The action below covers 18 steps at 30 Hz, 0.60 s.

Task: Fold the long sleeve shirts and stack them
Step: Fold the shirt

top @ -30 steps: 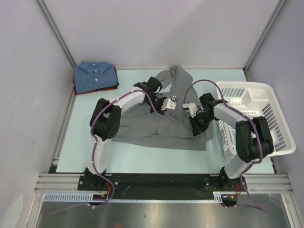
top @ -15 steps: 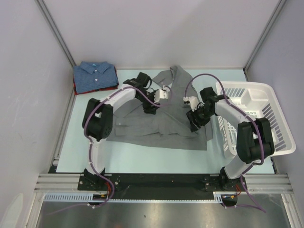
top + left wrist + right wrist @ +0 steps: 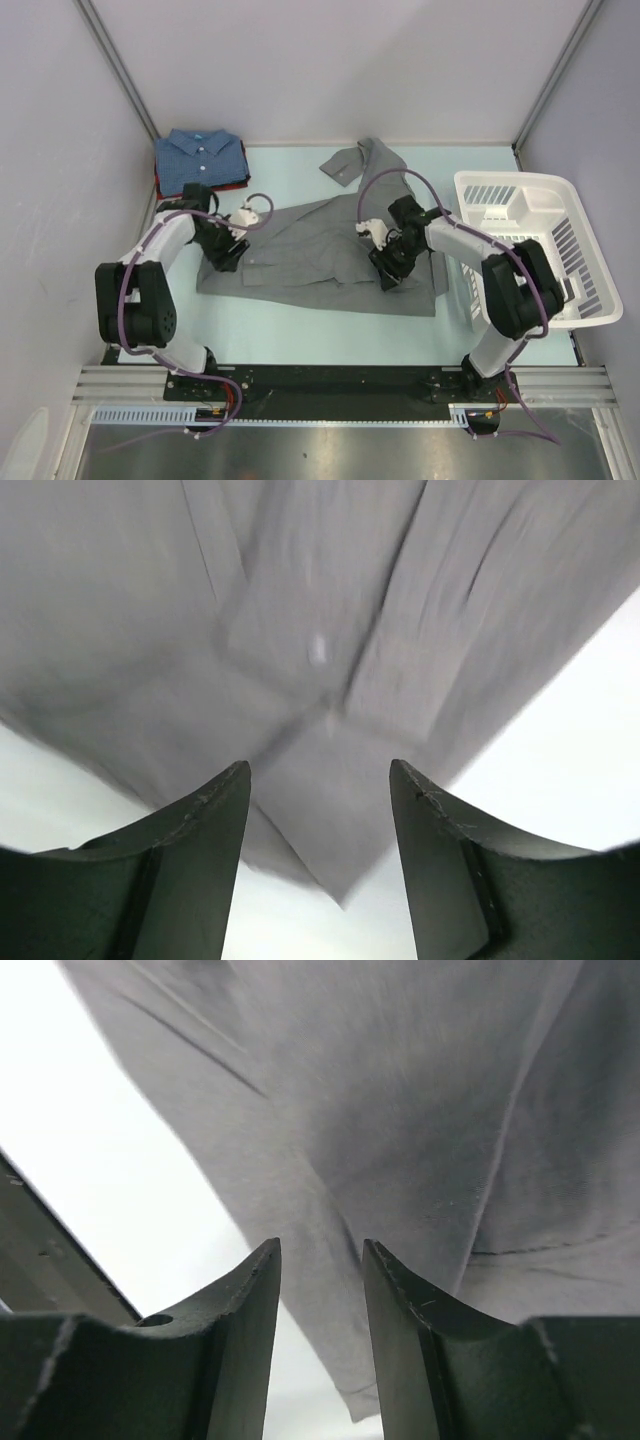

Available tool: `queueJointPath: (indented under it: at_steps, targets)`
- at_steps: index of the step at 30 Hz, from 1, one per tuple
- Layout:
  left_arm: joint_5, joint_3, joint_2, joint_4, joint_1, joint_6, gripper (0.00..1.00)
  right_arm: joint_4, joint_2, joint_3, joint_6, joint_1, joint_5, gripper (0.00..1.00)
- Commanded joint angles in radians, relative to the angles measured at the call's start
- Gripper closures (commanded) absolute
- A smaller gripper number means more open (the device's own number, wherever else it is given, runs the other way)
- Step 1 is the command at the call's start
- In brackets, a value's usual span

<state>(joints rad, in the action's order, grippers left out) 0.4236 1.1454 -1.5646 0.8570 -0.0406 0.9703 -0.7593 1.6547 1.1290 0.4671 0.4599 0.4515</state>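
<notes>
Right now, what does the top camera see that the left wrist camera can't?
Only the top view shows the folded blue shirt and the white basket. Only the left wrist view shows the left gripper up close, with its jaws open and nothing between them. Both views show the grey shirt.

The spread shirt (image 3: pixel 320 262) lies across the middle of the tabletop (image 3: pixel 290 325), with a sleeve reaching toward upper centre. The folded shirts (image 3: pixel 200 160) are stacked at upper left, apart from it. The basket (image 3: pixel 592 300) stands at right, just beside it. The left tool (image 3: pixel 226 252) is over its left end and the right tool (image 3: pixel 388 270) over its right half.
</notes>
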Motion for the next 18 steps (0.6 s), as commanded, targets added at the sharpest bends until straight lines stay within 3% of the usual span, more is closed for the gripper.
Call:
queueJointPath:
  at_steps: [1, 7, 11, 18]
  targets:
    - [-0.159, -0.079, 0.002, 0.057, 0.114, 0.027, 0.37, 0.041, 0.076, -0.067, 0.045, -0.041, -0.062, 0.57]
    - [-0.175, -0.067, -0.057, 0.076, 0.294, -0.024, 0.38, 0.020, 0.042, -0.101, 0.102, -0.075, -0.134, 0.57]
    - [-0.067, -0.021, -0.092, 0.163, 0.383, -0.034, 0.38, -0.069, -0.059, -0.089, 0.107, -0.067, -0.099, 0.54]
    - [0.105, 0.016, -0.141, 0.223, 0.390, -0.110, 0.39, -0.152, -0.194, -0.144, 0.111, -0.024, -0.054, 0.49]
